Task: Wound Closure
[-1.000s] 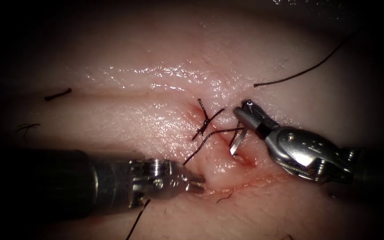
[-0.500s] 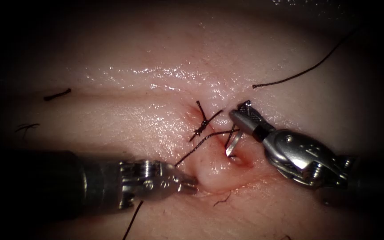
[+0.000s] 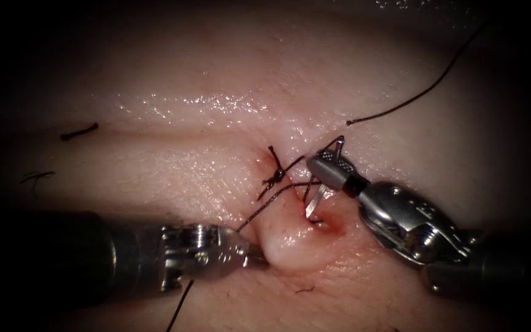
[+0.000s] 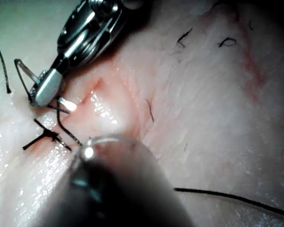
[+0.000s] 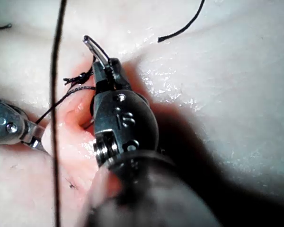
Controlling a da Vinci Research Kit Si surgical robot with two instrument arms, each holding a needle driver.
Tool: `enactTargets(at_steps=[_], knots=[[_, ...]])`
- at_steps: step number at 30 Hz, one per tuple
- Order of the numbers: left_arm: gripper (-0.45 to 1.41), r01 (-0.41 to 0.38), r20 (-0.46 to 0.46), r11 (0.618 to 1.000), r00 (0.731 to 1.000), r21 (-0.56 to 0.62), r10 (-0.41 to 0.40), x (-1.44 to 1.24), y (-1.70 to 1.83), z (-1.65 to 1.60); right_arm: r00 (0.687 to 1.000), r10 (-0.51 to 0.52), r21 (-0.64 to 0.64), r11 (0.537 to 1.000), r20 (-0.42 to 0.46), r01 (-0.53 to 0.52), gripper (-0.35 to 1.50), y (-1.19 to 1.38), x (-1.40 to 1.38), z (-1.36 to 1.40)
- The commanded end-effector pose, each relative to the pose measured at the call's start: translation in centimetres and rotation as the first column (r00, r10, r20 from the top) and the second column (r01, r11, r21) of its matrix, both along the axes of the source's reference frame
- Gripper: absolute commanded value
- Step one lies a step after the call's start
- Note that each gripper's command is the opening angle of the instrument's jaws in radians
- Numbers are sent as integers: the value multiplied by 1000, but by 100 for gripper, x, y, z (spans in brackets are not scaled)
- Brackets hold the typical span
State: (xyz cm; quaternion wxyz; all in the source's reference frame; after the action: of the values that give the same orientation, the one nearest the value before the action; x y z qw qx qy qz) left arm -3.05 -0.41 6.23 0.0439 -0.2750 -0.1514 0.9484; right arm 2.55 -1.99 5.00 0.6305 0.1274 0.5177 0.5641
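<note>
Tissue (image 3: 173, 166): pale, glistening, fills the endoscope frame. Cut (image 3: 290, 203) runs down the centre, reddened at its lower end, with a raised fold of tissue just below.

Left tool (image 3: 254, 254): enters from lower left. Jaws closed, tip pressed into the fold on the left side of the cut; they pinch tissue. In the right wrist view the same tip (image 5: 35, 141) meets the fold at its pink edge.

Right tool (image 3: 326, 167): enters from lower right, tip at centre frame, just right of the cut. Jaws clamped on the needle (image 3: 314, 200) near its tail end. The eye loop sticks out above the jaws toward upper centre; the body curves down and left from them, and the point is buried in the red spot on the right edge of the cut. Needle is in the tissue. Same grip shows in the left wrist view (image 4: 43, 90) and right wrist view (image 5: 104, 71).

Thread (image 3: 271, 203): dark strand from the needle's tail area across the cut, down-left to the left tool.

Knot (image 3: 276, 175): tied stitch on the cut, just left of the right tool's tip.

Loose thread (image 3: 413, 98): upper right, well apart.
</note>
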Motion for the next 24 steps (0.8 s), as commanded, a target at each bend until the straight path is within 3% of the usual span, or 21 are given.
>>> enactTargets(at_steps=[1,4,15,24], knots=[[9,0,1,1000,1000,1,0,-5,-2,6,1000,13,36,999,-28,-12,-35,-3,9,4],[9,0,0,1000,1000,0,0,-6,-2,7,995,49,128,991,-83,-38,-35,-6,8,8],[9,-1,2,1000,1000,1,1,-5,-2,9,979,120,275,959,-165,-71,-35,-16,10,10],[9,-1,1,1000,1000,-1,1,-5,-3,11,934,217,450,890,-283,-70,-35,-23,14,5]])
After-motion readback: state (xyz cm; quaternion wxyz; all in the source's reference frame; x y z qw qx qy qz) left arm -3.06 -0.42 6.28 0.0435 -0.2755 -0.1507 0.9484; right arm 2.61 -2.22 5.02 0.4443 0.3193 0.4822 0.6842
